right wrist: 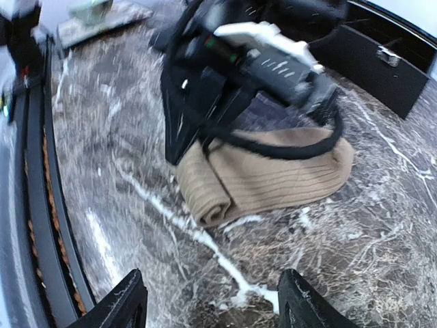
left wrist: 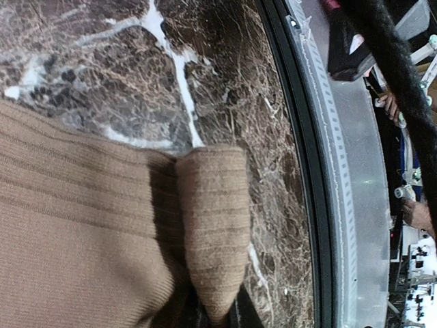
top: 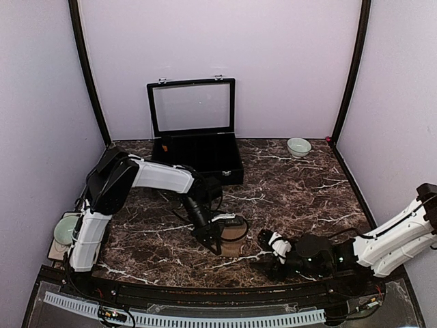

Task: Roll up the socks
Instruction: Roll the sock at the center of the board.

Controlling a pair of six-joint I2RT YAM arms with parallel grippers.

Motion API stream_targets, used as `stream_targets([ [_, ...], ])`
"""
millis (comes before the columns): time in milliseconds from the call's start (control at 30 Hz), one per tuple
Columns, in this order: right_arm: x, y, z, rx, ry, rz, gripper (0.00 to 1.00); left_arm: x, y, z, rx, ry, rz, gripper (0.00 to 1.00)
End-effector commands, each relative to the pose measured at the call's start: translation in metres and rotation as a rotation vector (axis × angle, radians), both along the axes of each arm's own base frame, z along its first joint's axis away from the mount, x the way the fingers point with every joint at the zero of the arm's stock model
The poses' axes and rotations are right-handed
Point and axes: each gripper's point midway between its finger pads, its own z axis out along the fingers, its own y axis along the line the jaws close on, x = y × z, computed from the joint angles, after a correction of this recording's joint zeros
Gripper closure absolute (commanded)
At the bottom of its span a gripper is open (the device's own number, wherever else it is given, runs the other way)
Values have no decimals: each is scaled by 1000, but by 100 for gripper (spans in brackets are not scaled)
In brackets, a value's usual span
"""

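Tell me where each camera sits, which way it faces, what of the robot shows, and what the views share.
Top external: above and behind the robot, looking down over the table; left gripper on the tan sock, right gripper beside it.
Left wrist: close above the tan sock, facing the table's near edge; almost nothing of its own gripper shows.
Right wrist: low over the table, facing the left gripper and sock; its own open fingers frame the bottom.
Shared: all three show the tan sock.
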Motion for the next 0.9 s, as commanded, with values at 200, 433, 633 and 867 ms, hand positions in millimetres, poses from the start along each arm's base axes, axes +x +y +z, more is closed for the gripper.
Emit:
stream_targets([
  [200,7,59,14,-111,-364,145,45,-18,71,-82,456,-7,-60,100],
  [433,2,102,0,-123,-395,248,51,-9,75,-92,498,-59,-50,99],
  [633,11,109,-9,-115,-392,223,57,-7,76,-96,507,-73,-51,97],
  [867,16,94,-40,-147,-275,217,69,-5,76,-95,497,-87,-55,95],
])
